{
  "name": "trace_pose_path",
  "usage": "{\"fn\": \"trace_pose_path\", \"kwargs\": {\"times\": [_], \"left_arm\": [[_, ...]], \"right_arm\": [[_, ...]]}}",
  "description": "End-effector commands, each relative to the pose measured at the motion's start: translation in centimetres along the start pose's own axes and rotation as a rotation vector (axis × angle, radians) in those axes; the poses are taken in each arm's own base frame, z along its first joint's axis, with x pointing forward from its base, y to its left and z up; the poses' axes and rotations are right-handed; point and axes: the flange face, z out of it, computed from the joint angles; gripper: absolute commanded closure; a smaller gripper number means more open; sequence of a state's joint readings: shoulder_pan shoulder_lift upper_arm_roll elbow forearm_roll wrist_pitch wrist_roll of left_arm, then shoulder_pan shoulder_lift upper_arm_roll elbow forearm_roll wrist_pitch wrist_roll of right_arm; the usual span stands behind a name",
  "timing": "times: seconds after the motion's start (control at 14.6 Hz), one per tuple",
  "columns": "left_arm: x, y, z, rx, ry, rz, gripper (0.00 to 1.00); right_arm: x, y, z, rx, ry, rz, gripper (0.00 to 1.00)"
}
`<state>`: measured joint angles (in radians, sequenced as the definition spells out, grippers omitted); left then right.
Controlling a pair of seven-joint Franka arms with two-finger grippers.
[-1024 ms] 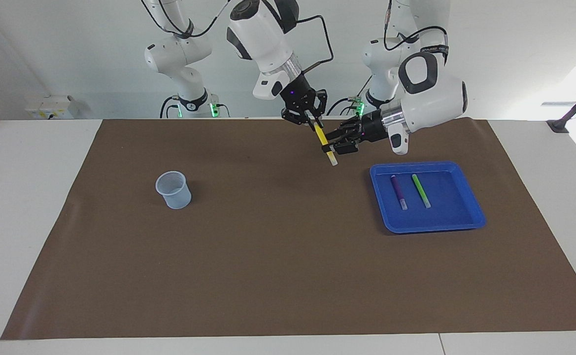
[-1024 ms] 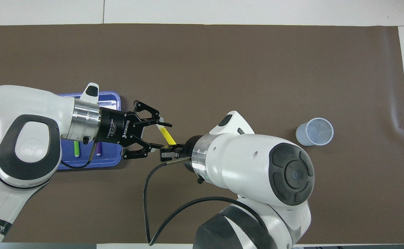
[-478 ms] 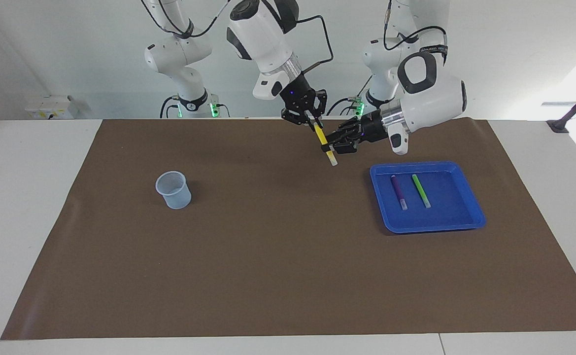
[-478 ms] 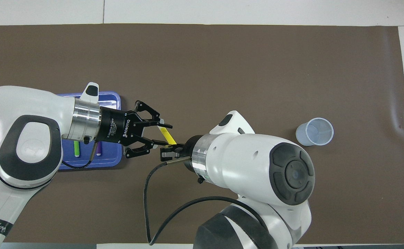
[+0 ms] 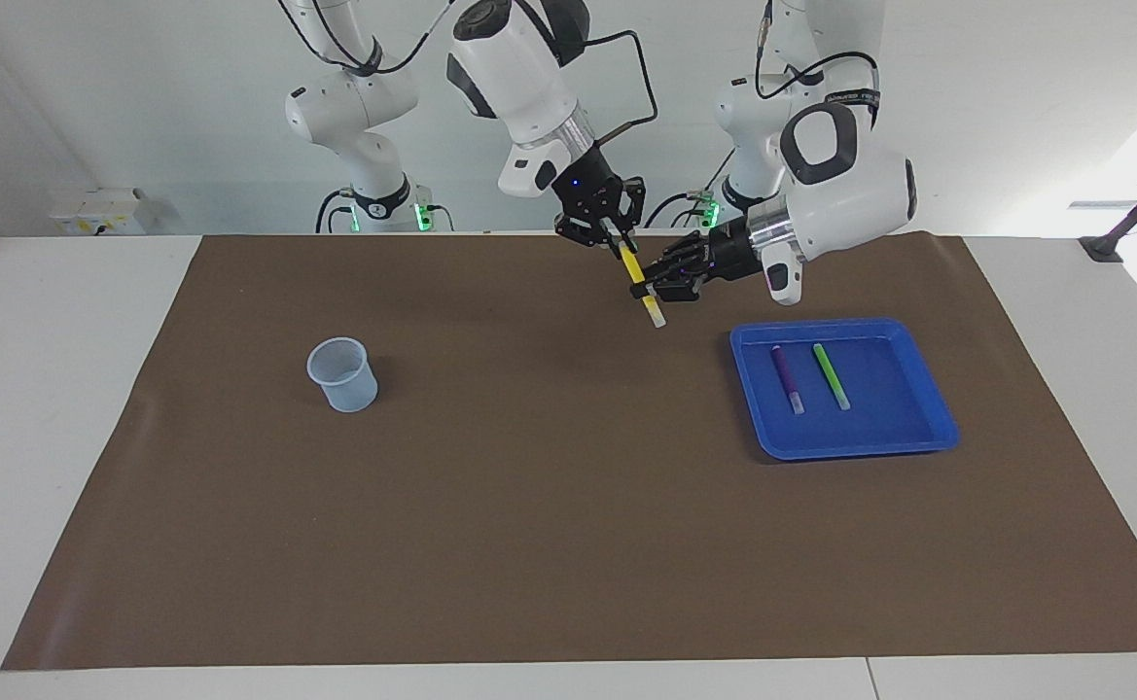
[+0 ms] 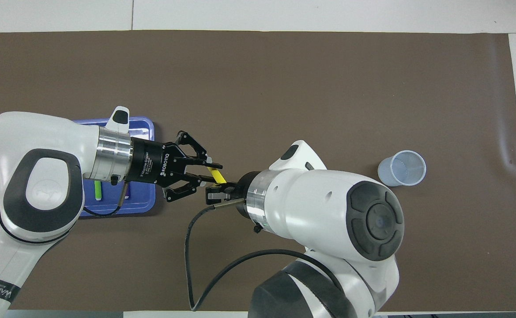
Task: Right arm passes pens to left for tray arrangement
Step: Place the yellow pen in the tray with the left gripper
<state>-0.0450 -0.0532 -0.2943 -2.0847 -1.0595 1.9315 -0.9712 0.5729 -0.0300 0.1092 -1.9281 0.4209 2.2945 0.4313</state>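
Closing over the last second, the left gripper (image 5: 648, 290) now surrounds the yellow pen (image 5: 640, 282) in mid-air near the blue tray (image 5: 928, 428); right gripper (image 5: 617, 236) clamped on its upper end. Handover nearly done. Purple pen (image 5: 786, 377), green pen (image 5: 830, 374) lie trayed.

Left pincer (image 6: 211, 173) closes around and right pincer (image 6: 217, 191) clamps the yellow pen (image 6: 216, 175) above the brown mat (image 6: 284, 88), beside the blue tray (image 6: 145, 205)
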Motion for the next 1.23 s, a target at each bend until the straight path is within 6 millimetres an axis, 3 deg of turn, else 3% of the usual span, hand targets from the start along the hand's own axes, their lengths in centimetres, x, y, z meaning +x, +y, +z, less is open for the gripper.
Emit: {"fn": "trace_pose_path", "kwargs": {"times": [0.0,0.27,0.34,0.41,0.48,0.61,0.89,1.02,1.16], "left_arm": [[-0.5,-0.8,-0.1,-0.035,0.01,0.006,0.99],[-0.3,-0.7,-0.3,-0.044,0.015,0.005,1.0],[-0.3,-0.6,-0.3,-0.047,0.018,0.002,1.0],[-0.3,-0.6,-0.4,-0.051,0.019,0.001,1.0],[-0.3,-0.5,-0.5,-0.052,0.019,0.0,1.0],[-0.3,-0.5,-0.5,-0.055,0.021,0.0,1.0],[0.6,0.2,-1.6,-0.096,0.048,0.0,1.0],[1.2,0.4,-2.2,-0.121,0.081,0.012,1.0],[3.2,0.5,-4.6,-0.121,0.161,0.023,1.0]], "right_arm": [[-0.1,0.1,-0.1,0.015,0.0,0.006,1.0],[-0.1,0.1,-0.1,0.014,-0.003,0.006,1.0],[-0.1,0.1,-0.1,0.013,-0.004,0.008,0.85],[-0.1,0.2,-0.1,0.012,-0.007,0.008,0.48],[-0.1,0.2,-0.3,0.013,-0.005,0.01,0.0],[0.4,0.7,-1.0,0.012,0.003,0.019,0.0],[2.6,4.6,-4.0,-0.033,-0.022,0.084,0.0],[3.8,8.0,-6.4,-0.076,-0.042,0.125,0.0],[4.7,11.2,-8.2,-0.152,-0.044,0.053,0.0]]}}
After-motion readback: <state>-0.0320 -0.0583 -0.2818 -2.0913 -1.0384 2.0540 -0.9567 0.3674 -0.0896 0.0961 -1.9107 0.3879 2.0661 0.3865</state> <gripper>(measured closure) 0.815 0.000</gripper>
